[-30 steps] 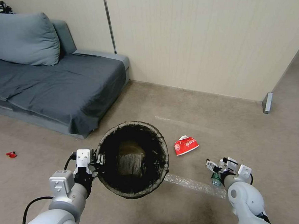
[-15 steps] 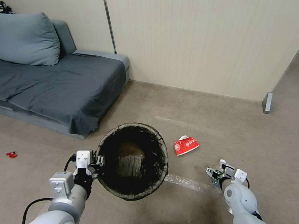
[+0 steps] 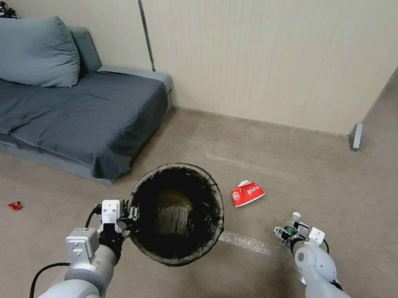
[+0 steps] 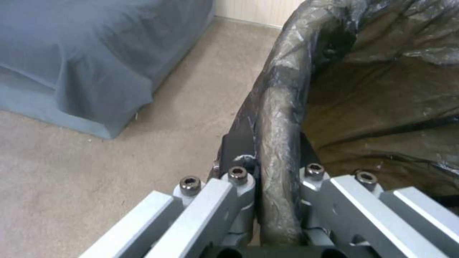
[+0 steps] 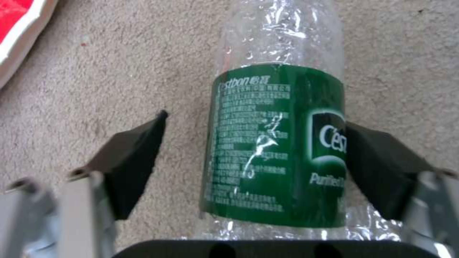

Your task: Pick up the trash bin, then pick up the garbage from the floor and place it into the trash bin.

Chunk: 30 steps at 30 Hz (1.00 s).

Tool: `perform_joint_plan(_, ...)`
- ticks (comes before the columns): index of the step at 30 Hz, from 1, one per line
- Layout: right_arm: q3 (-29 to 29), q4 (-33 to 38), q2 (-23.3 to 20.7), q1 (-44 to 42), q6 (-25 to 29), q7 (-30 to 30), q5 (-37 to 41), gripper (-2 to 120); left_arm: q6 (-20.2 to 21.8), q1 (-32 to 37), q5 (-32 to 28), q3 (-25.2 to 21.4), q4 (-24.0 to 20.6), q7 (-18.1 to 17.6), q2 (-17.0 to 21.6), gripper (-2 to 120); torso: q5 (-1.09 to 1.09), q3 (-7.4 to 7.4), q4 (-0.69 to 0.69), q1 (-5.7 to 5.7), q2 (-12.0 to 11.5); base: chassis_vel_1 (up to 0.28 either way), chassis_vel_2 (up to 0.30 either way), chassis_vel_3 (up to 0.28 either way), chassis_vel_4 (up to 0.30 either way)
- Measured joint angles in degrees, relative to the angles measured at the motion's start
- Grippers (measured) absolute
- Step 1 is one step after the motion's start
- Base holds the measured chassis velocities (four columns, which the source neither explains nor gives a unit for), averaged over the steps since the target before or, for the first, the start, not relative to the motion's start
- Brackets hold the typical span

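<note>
**Bottle between the jaws, bin in hand**

Nearest us, at about four o'clock, our right gripper (image 5: 253, 143) is down at the carpet with its pads apart around the clear green-labelled bottle (image 5: 277, 143); one pad touches the label, the other stands off. To do this well, we judge we should centre the bottle between the pads, then close gently on the label band (thin plastic will buckle and may slip), and lift level before swinging toward the bin.

At eight o'clock our left gripper (image 4: 268, 186) is clamped on the bagged rim of the trash bin (image 3: 176, 213), held off the floor with its mouth open toward us; only the bag liner shows inside.

Counting outward: one bottle, one bin, one crushed red-and-white carton (image 3: 247, 193) at one o'clock, one red scrap (image 3: 15, 205) at ten o'clock, and one grey sofa (image 3: 71, 112) beyond.
</note>
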Motion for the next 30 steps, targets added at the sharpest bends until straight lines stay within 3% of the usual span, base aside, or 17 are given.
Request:
perform_joint_plan(12,0.0,-0.7,0.3,0.4,1.4,-0.7,-0.3,34,0.0,-0.7,-0.3,0.2,0.7,0.1,0.2,3,0.0,0.0,0.0,0.0,0.0,0.0,0.0,0.0,0.0)
perform_joint_plan(20,0.2,1.4,-0.4,-0.6,2.4,-1.1,-0.9,20,-0.1,-0.6,-0.3,0.2,0.7,0.1,0.1,3,0.02,0.0,0.0,0.0,0.0,0.0,0.0,0.0,0.0)
perform_joint_plan(26,-0.1,11.3,-3.3,-3.1,2.8,-1.4,-1.5,20,-0.1,-0.5,-0.3,0.3,0.7,0.2,0.1,3,0.01,0.0,-0.01,0.0,0.0,0.0,0.0,0.0,0.0)
perform_joint_plan(30,0.0,22.3,-7.1,-4.7,1.8,-1.4,0.1,20,-0.1,-0.3,-0.3,0.2,0.5,0.2,0.1,3,0.0,0.0,0.0,0.0,0.0,0.0,0.0,0.0,0.0)
